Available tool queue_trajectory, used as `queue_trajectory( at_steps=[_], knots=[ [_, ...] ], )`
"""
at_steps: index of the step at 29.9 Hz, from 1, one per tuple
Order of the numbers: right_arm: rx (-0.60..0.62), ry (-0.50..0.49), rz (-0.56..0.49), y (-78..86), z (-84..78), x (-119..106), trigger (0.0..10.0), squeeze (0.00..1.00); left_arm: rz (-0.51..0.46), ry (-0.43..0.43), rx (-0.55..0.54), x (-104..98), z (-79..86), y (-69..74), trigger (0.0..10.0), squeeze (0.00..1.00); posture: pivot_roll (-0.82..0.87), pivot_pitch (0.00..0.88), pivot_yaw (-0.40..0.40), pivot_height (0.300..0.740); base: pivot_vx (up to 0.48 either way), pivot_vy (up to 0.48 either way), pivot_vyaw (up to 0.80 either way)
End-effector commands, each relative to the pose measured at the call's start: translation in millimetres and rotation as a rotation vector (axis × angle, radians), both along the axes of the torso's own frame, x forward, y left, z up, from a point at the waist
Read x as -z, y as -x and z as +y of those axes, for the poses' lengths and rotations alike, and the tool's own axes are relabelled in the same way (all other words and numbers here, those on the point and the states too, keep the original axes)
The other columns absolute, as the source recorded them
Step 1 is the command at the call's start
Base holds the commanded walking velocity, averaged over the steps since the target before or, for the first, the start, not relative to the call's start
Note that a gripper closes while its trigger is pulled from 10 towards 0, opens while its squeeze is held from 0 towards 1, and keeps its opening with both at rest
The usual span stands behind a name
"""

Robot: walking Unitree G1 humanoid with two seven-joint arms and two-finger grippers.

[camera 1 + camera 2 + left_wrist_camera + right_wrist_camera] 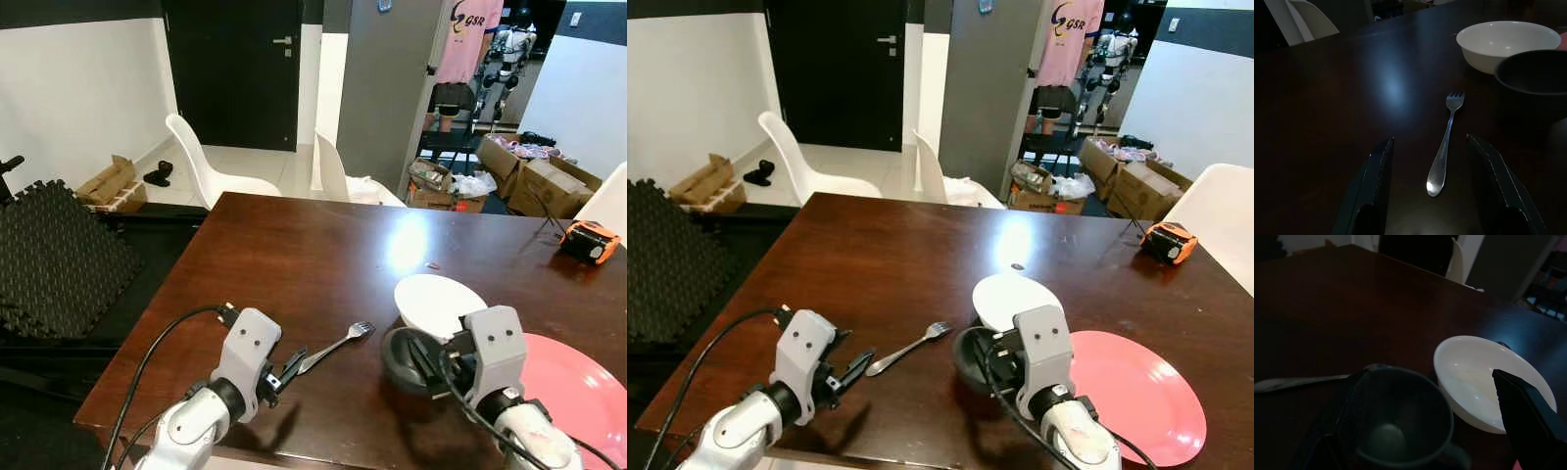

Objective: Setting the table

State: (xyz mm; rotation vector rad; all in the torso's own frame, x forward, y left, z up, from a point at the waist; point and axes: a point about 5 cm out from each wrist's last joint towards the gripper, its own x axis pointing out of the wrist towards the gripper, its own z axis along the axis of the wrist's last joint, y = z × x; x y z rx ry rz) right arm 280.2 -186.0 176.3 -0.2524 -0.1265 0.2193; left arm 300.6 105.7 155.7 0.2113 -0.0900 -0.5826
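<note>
The left gripper [1427, 188] was held wide open around the shiny metal fork [1444, 147], ready for it to be picked up, while the right gripper [1415, 431] was spread around the dark cup [1396, 423]

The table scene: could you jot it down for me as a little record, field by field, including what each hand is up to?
surface: dark wooden table
fork: fork lying flat, tines toward the white bowl
dark cup: dark cup beside the white bowl
plate: pink plate at the robot's right
left hand: left hand open, fingers either side of the fork's handle end
right hand: right hand open around the dark cup
far edge: orange tape measure
</note>
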Motion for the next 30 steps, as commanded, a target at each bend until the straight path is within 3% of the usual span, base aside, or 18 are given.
queue_trajectory(
  at_steps=[1, 7, 8, 9, 11, 12, 14, 17, 22, 23, 26, 30],
  knots=[
    [-0.019, 0.023, -0.006, 3.6, 1.2, 1.7, 10.0, 0.00, 0.018, -0.008, -0.008, 6.6, 2.5, 2.1, 10.0, 0.00, -0.02, 0.098, 0.038, 0.740, 0.000, 0.000, 0.00],
    [-0.144, 0.018, 0.099, 12.3, 12.8, 17.0, 10.0, 0.00, 0.023, -0.010, -0.006, 7.6, 2.1, 3.1, 10.0, 0.00, -0.02, 0.101, 0.039, 0.740, 0.000, 0.000, 0.00],
    [-0.111, 0.097, 0.144, 15.6, 7.9, 28.3, 10.0, 0.00, 0.023, -0.013, -0.009, 7.8, 3.3, 3.0, 10.0, 0.00, -0.02, 0.105, 0.033, 0.740, 0.000, 0.000, 0.00],
    [-0.111, 0.097, 0.144, 15.6, 7.9, 28.3, 10.0, 0.00, 0.023, -0.013, -0.009, 7.8, 3.3, 3.0, 10.0, 0.00, -0.02, 0.105, 0.033, 0.740, 0.000, 0.000, 0.00],
    [0.015, 0.177, 0.159, 15.9, -8.5, 35.4, 10.0, 0.00, 0.023, -0.015, -0.013, 8.3, 4.6, 3.0, 10.0, 0.00, -0.02, 0.107, 0.031, 0.740, 0.000, 0.000, 0.00],
    [0.015, 0.177, 0.159, 15.9, -8.5, 35.4, 10.0, 0.00, 0.023, -0.015, -0.013, 8.3, 4.6, 3.0, 10.0, 0.00, -0.02, 0.107, 0.031, 0.740, 0.000, 0.000, 0.00],
    [0.217, 0.272, 0.094, 14.3, -31.5, 31.8, 10.0, 0.00, 0.026, -0.015, -0.016, 9.1, 5.4, 3.6, 10.0, 0.00, -0.03, 0.108, 0.029, 0.740, 0.000, 0.000, 0.00],
    [0.337, 0.249, 0.023, 20.4, -49.9, 23.2, 10.0, 0.00, 0.034, -0.015, -0.015, 12.0, 4.4, 5.0, 10.0, 0.00, -0.04, 0.112, 0.035, 0.740, 0.000, 0.000, 0.00],
    [0.266, 0.236, -0.075, 27.2, -42.1, 16.5, 10.0, 0.00, 0.037, -0.019, 0.002, 13.1, 0.0, 5.4, 10.0, 0.00, -0.05, 0.112, 0.042, 0.740, 0.000, 0.000, 0.00],
    [0.191, 0.159, -0.044, 31.2, -33.2, 24.6, 10.0, 0.00, 0.036, -0.018, 0.003, 12.3, -0.4, 4.3, 10.0, 0.00, -0.05, 0.111, 0.045, 0.740, 0.000, 0.000, 0.00],
    [0.163, 0.052, 0.040, 34.5, -28.7, 39.9, 10.0, 0.00, 0.035, -0.019, 0.000, 12.1, 0.2, 3.4, 10.0, 0.00, -0.05, 0.111, 0.044, 0.740, 0.000, 0.000, 0.00],
    [0.181, -0.047, 0.137, 37.2, -36.3, 61.9, 10.0, 0.00, 0.037, -0.020, -0.004, 12.5, 1.0, 3.2, 10.0, 0.00, -0.04, 0.108, 0.048, 0.740, 0.000, 0.000, 0.00]
  ],
)
